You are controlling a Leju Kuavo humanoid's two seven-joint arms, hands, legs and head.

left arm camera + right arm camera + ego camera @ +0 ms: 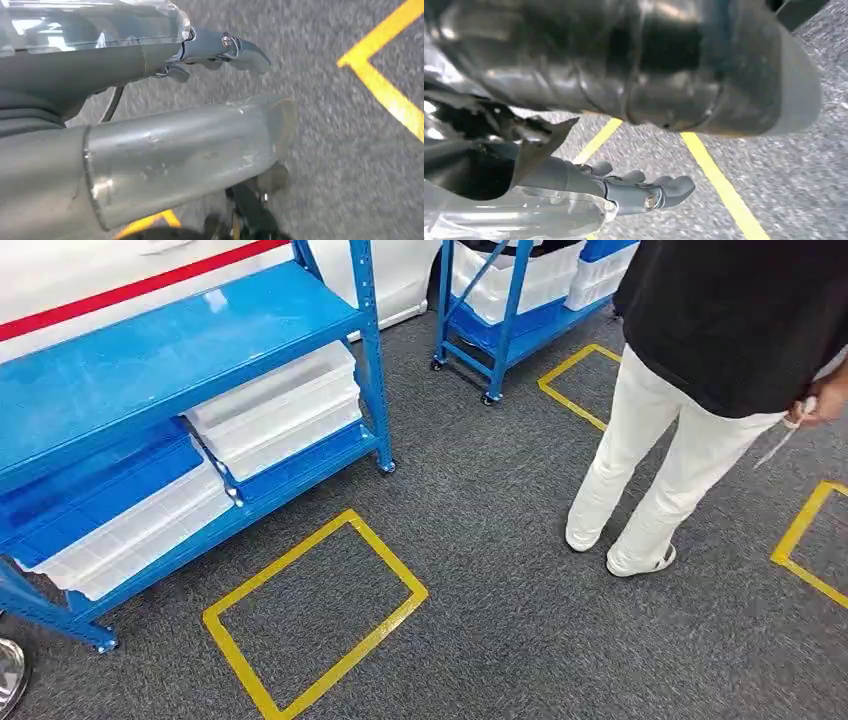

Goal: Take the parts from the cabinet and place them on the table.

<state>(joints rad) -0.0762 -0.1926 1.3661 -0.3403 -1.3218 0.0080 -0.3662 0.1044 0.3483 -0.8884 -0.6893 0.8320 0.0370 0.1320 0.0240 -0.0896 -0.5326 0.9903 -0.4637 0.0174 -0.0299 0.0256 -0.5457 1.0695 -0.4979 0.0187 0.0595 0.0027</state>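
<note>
A blue shelf rack [180, 350] stands at the left on grey carpet. Its lower shelves hold white plastic bins [280, 410] and a blue bin [130, 530]; what is in them is hidden. My left hand [60, 100] hangs over the carpet with its fingers [220, 50] stretched out, apart from the thumb [190, 145], and nothing in it. Over the carpet too, my right hand [549, 175] has straight fingers [649, 192] set apart from the thumb [664, 65], and it holds nothing.
A person in white trousers [650, 450] and a black top stands at the right, close by. A second blue rack [510, 300] with white bins is at the back. Yellow tape rectangles [315, 615] mark the carpet in front of the racks.
</note>
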